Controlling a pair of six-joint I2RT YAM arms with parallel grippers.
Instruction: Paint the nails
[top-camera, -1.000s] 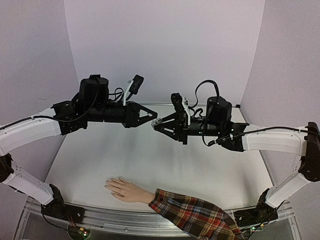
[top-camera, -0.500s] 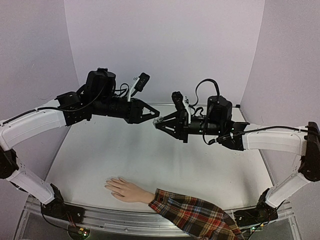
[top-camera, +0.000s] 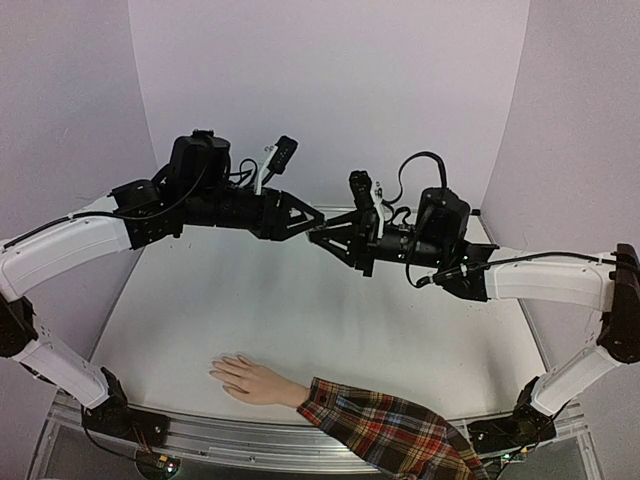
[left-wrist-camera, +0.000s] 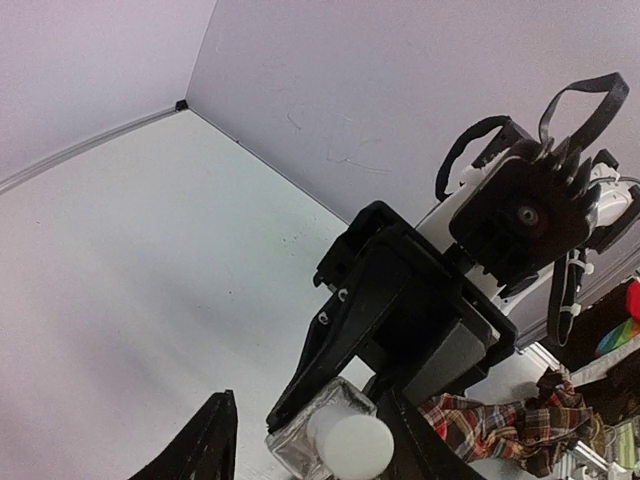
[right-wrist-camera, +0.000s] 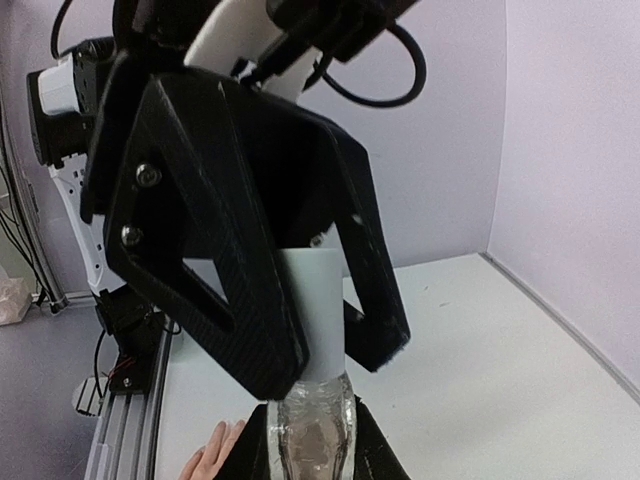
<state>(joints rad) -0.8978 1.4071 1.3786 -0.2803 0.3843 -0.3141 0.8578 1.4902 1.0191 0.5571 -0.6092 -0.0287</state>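
Aloft, the right hand (top-camera: 318, 238) pinches a clear bottle (left-wrist-camera: 297, 446), contents unclear, its cap (left-wrist-camera: 350, 446) inside the spread left hand (top-camera: 315, 220).

beige mannequin hand (top-camera: 250, 380), red plaid sleeve (top-camera: 390, 435), clear bottle (left-wrist-camera: 288, 452), white cap (left-wrist-camera: 350, 446)

**Nails face up, at the far end from the plaid sleeve**

We find the nails (top-camera: 217, 372) at the fingertips of a beige mannequin hand (top-camera: 255, 382) that sticks out of the left end of a red plaid sleeve (top-camera: 385, 432). The hand lies flat, palm down, with its fingers slightly spread and pointing away from the sleeve. That puts the nails on top, at the point farthest from the sleeve. They are too small for us to tell their colour or any polish.
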